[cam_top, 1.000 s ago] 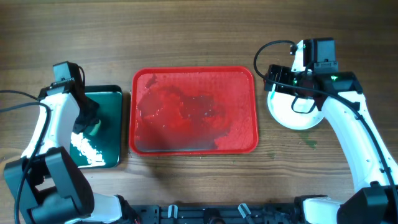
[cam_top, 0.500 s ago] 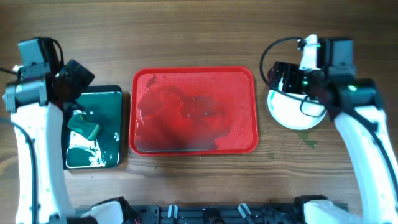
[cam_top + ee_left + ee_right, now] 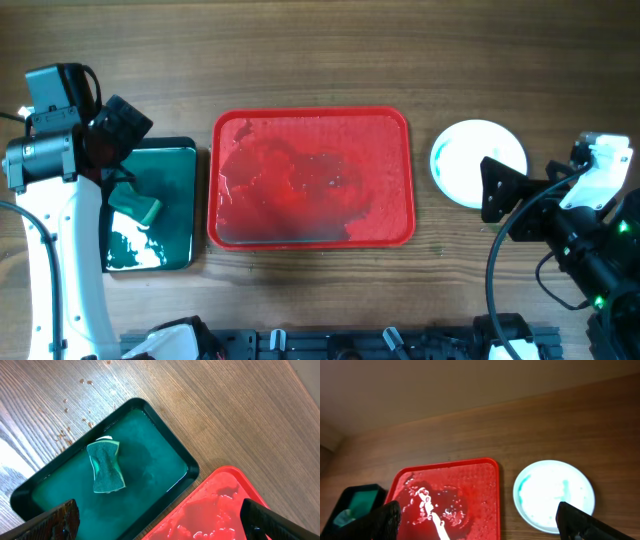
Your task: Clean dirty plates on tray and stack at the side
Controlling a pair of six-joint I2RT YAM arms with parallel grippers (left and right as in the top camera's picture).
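Note:
The red tray [image 3: 310, 180] lies mid-table, wet and with nothing on it; it also shows as the red tray [image 3: 225, 507] and the red tray [image 3: 450, 495]. To its right on the wood rests a round white plate [image 3: 478, 160] with a teal smear, the same plate [image 3: 554, 494]; from above I cannot tell how many are stacked. My right gripper [image 3: 498, 190] hangs open high up by the plate's lower right edge, apart from it, and in its wrist view the right gripper [image 3: 485, 527] holds nothing. My left gripper [image 3: 112, 135], also the left gripper [image 3: 165, 527], stands open above the black tray.
A smaller black tray [image 3: 185, 200] with green liquid sits left of the red tray. A green sponge [image 3: 135, 207] lies loose in it, seen as the sponge [image 3: 106, 466]. Small crumbs speckle the wood beside the black tray [image 3: 165, 445].
My left gripper let go of the sponge and rose from the black tray. The right arm drew back from over the plate toward the near right, leaving the plate uncovered.

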